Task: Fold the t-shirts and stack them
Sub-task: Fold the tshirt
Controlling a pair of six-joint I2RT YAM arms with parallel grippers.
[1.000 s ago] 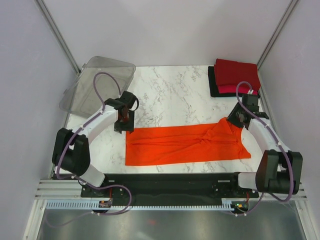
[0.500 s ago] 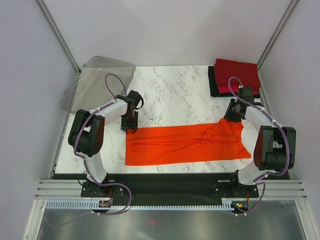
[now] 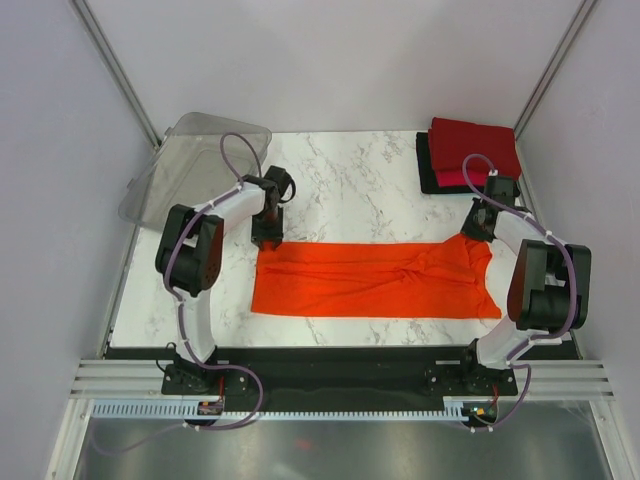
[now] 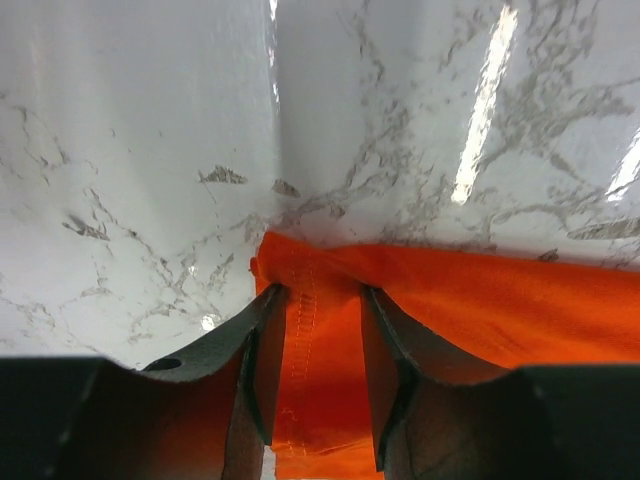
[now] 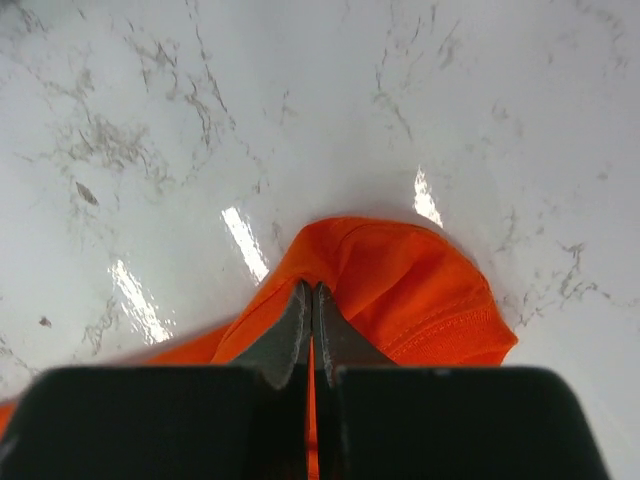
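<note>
Right gripper (image 5: 311, 290) is clamping tight on the orange t-shirt (image 3: 370, 280), its jaws meeting with a raised peak of cloth between them. In the top view this gripper (image 3: 478, 232) is sitting at the shirt's far right corner, by the sleeve and collar end, where the cloth is bunching into wrinkles.

Left gripper (image 4: 318, 295) is standing apart-jawed over the shirt's far left corner. Its two dark fingers (image 4: 258, 340) are straddling a strip of stitched hem; the cloth is lying flat between them, not pinched. The tips are touching the cloth right at its edge, with bare marble table (image 3: 350, 190) just beyond. From above, this gripper (image 3: 265, 238) is pointing straight down at that corner.

The orange t-shirt is lying spread lengthwise across the near half of the table, a long band running left to right between the two arms, both far corners under the grippers.

Farther back, in the far right corner, three folded shirts are sitting stacked on the table: dark red shirt (image 3: 475, 145) on top, pinkish-red shirt (image 3: 452, 179) showing as a strip beneath its near edge, black shirt (image 3: 427, 165) at the bottom, sticking out on the left.

At the far left corner, well apart from the stack, a clear plastic bin (image 3: 195, 165) is resting tilted, overhanging the table's left edge. None of the shirts is lying in it.
</note>
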